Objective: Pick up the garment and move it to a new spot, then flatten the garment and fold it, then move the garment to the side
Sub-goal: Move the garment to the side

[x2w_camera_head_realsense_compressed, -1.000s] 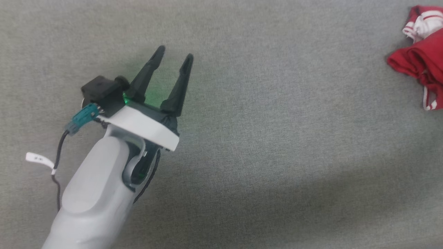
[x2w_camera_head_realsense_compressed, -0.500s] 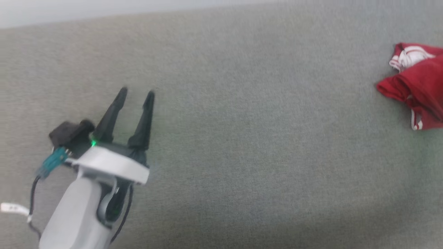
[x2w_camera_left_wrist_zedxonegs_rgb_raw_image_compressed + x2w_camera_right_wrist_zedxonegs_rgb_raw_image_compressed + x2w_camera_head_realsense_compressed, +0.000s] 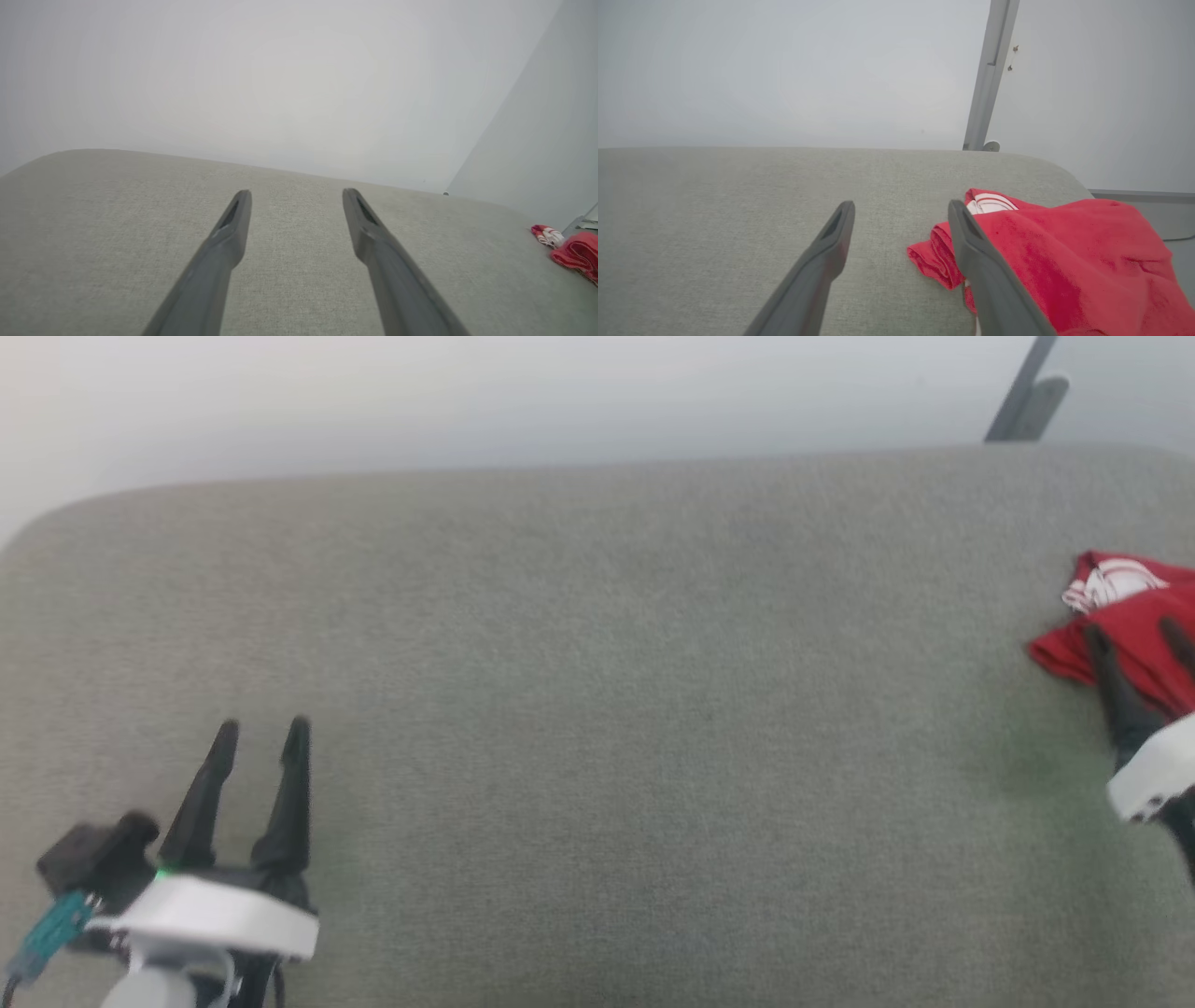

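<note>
Lying bunched, garment [image 3: 1134,616] cut off rightward, lettering hidden

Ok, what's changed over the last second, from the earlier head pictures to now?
The head camera tilted up: the far edge of the grey surface and the wall now show. The right gripper has come into the head view, open, fingers over the garment, not gripping it. The left gripper sits lower left, having itself moved back and to the left. Unchanged: garment crumpled at the right, both grippers open and empty.
</note>
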{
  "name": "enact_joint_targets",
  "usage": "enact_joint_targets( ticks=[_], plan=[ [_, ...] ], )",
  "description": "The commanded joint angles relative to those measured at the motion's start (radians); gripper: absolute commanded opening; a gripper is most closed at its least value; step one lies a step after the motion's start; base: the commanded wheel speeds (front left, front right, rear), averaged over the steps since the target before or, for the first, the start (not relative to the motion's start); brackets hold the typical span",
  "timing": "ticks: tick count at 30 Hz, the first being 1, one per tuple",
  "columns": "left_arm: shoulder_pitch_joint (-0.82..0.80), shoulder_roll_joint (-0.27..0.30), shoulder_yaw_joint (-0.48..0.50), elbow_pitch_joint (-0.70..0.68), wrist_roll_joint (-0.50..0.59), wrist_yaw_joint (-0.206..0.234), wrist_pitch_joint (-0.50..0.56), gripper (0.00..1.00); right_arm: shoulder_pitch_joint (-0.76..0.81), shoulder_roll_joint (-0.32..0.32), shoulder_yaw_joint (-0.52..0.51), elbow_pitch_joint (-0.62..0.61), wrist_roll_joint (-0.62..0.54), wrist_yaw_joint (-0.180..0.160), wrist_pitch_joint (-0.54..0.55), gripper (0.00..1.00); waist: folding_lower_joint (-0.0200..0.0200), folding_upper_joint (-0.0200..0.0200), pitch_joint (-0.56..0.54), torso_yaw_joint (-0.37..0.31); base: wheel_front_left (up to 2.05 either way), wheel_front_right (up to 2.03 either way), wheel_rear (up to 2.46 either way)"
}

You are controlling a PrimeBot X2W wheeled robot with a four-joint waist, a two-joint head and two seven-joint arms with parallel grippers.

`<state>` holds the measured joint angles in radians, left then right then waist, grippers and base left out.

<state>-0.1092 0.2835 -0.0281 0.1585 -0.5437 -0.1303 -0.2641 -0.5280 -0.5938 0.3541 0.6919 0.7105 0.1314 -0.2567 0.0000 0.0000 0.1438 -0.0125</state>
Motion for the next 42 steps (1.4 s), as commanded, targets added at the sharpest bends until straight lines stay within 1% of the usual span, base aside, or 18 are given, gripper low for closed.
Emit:
enact_joint_targets(
  ticks=[1,5,10,18,19,23,28,42],
  plan=[
    [0.034,-0.001,0.018,-0.009,0.007,0.001,0.001,1.00,0.044,0.020,-0.028,-0.028,-0.011,-0.002,-0.007,1.00,0.0000,0.0000,-0.032,0.021,0.00,0.00,0.00],
    [0.102,0.000,0.061,-0.021,0.011,0.001,0.001,1.00,0.145,0.058,-0.099,-0.118,-0.073,-0.002,-0.008,1.00,0.0000,0.0000,-0.066,0.033,0.00,0.00,0.00],
    [0.177,0.000,0.112,-0.039,0.003,0.001,0.001,1.00,0.276,0.128,-0.194,-0.231,-0.167,-0.002,-0.008,1.00,0.0000,0.0000,-0.094,0.042,0.00,0.00,0.00],
    [0.254,0.005,0.150,-0.060,-0.009,0.001,0.001,1.00,0.424,0.243,-0.313,-0.393,-0.282,-0.002,-0.003,1.00,0.0000,0.0000,-0.127,0.044,0.00,0.00,0.00],
    [0.254,0.005,0.150,-0.060,-0.009,0.001,0.001,1.00,0.424,0.243,-0.313,-0.393,-0.282,-0.002,-0.003,1.00,0.0000,0.0000,-0.127,0.044,0.00,0.00,0.00],
    [0.277,0.008,0.162,-0.066,-0.016,0.001,0.001,1.00,0.464,0.285,-0.343,-0.445,-0.308,-0.002,0.009,1.00,0.0000,0.0000,-0.138,0.037,0.00,0.00,0.00],
    [0.300,0.007,0.171,-0.074,-0.013,0.001,0.001,1.00,0.497,0.322,-0.358,-0.492,-0.338,-0.002,0.036,1.00,0.0000,0.0000,-0.147,0.024,0.00,0.00,0.00],
    [0.308,0.010,0.165,-0.081,-0.016,0.001,0.001,1.00,0.525,0.354,-0.378,-0.542,-0.356,-0.002,0.064,1.00,0.0000,0.0000,-0.152,0.010,0.00,0.00,0.00]
  ],
)
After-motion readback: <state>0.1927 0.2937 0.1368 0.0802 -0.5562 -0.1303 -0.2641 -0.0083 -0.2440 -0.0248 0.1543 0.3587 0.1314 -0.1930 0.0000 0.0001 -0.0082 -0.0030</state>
